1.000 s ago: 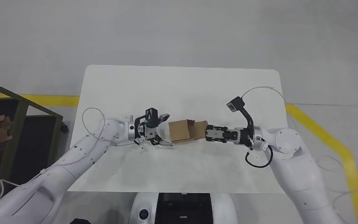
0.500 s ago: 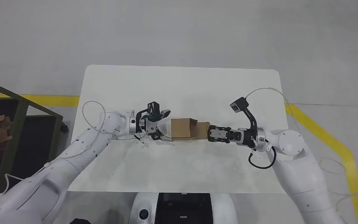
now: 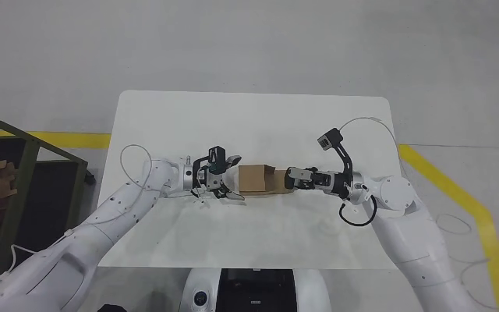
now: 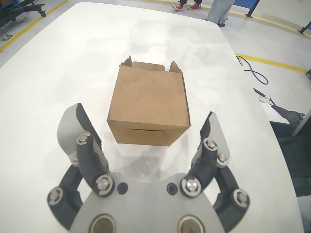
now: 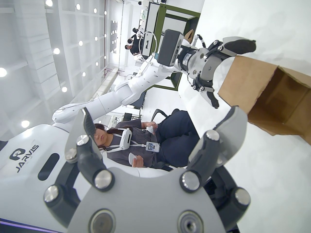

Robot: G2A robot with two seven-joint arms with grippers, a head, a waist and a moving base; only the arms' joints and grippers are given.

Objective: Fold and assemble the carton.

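Two grippers, one carton, one table.

Top view: carton [image 3: 256, 179], brown, on its side at the middle of the table [image 3: 156, 117]. Left gripper [image 3: 231, 180] spread wide at the closed end, nearer than a second ago. Right gripper [image 3: 290, 178] at the open end, shifted slightly toward the table's far side.

Left wrist view: left gripper [image 4: 144, 113] unclenched, holding nothing, fingertips flanking the tucked end of the carton [image 4: 148, 103], just apart from it. Far flaps not yet folded.

Right wrist view: right gripper [image 5: 160, 112] likewise spread and empty, just beside the carton [image 5: 267, 93] mouth, contact unclear. Left gripper [image 5: 227, 73] bracketing the opposite end.

Judgement: closing in from both ends, likely to brace before folding the open flaps.

Against half a second back: carton barely displaced, left arm closer.
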